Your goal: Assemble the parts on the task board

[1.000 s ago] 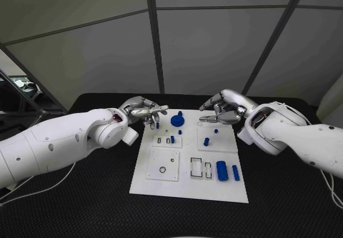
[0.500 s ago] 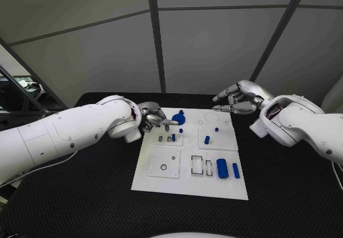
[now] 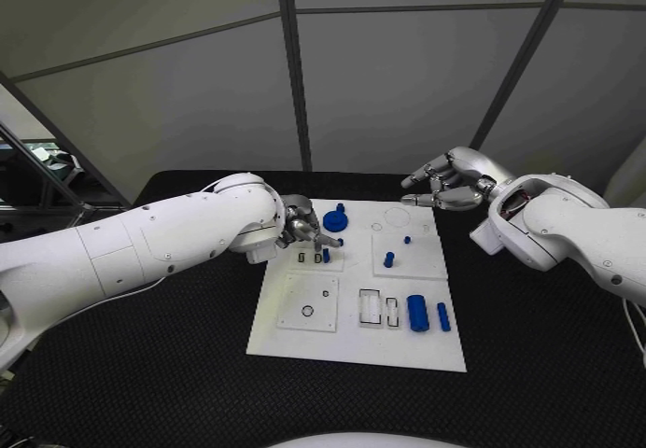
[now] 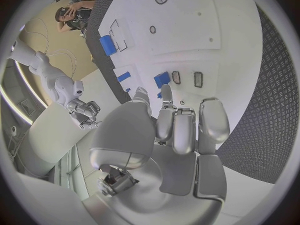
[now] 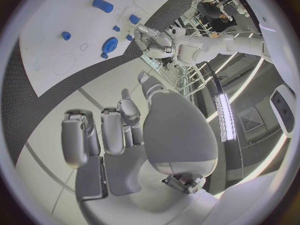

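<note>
The white task board [image 3: 353, 338] lies mid-table. On it are a round blue knob [image 3: 335, 221], short blue pegs [image 3: 389, 259], a thick blue cylinder [image 3: 417, 313] and a slim blue bar [image 3: 443, 317]. My left hand [image 3: 301, 231] hovers over the board's far left part, fingers curled together, their tips just short of a small blue part [image 3: 325, 255] beside two slots. In the left wrist view that blue part [image 4: 162, 79] stands just past the fingertips [image 4: 165, 92], with nothing visible between them. My right hand [image 3: 451, 182] hangs beyond the board's far right corner, fingers curled in on nothing.
Black matting [image 3: 161, 373] surrounds the board on all sides. Grey wall panels [image 3: 390, 84] stand behind the table. The right wrist view looks across the board [image 5: 44, 45] to the round knob [image 5: 110, 45] and my left hand [image 5: 153, 40].
My left hand has come down and inward over the board's far left, toward the small blue part. My right hand moved sideways to the far right, then held still.
</note>
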